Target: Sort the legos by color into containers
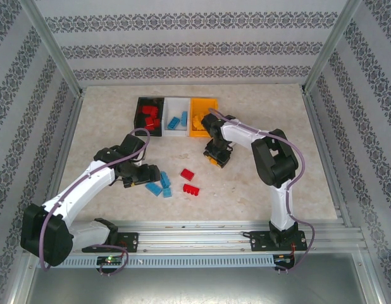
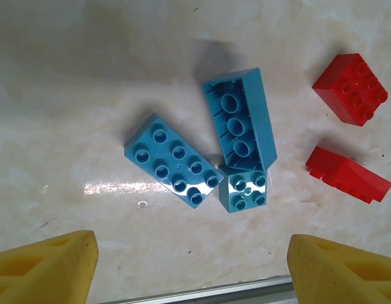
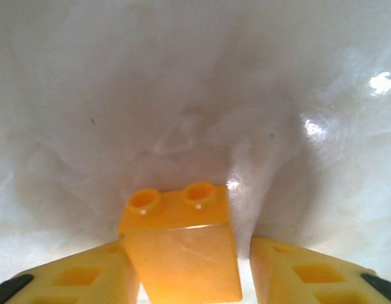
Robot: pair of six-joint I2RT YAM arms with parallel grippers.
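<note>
Red, sorted: at least 3 red studded plastic bricks [image 1: 150, 116] lie in the black rectangular plastic bin [image 1: 137, 115].
Blue, sorted: 2 light blue studded plastic bricks [image 1: 178, 120] lie in the white rectangular plastic bin [image 1: 177, 102], which stands between the other 2 bins.
Yellow, sorted: orange-yellow plastic bricks [image 1: 198, 124] lie in the orange rectangular plastic bin [image 1: 204, 101]. The right arm covers part of them, so I cannot tell the count.
Red, left: 2 loose red bricks [image 2: 350, 88] lie on the pale marbled table [image 1: 265, 120], near each other.
Blue, left: 3 loose blue bricks [image 2: 173, 161] are bunched beside the red pair. 1 long brick is studs up, 1 long brick shows its hollow underside and 1 is small and square.
Yellow, left: 1 sloped orange-yellow brick [image 3: 179, 253] lies on the table in front of the orange bin.
Left gripper [image 2: 190, 240]: it hovers over the blue bunch with its jaws wide and nothing between them.
Right gripper [image 3: 188, 246]: its jaws are narrow around the sloped brick. A sliver of gap shows at 1 finger, so I cannot tell if it is clamped.
Progress: judged well over half done, with 6 bricks still outside the bins.
</note>
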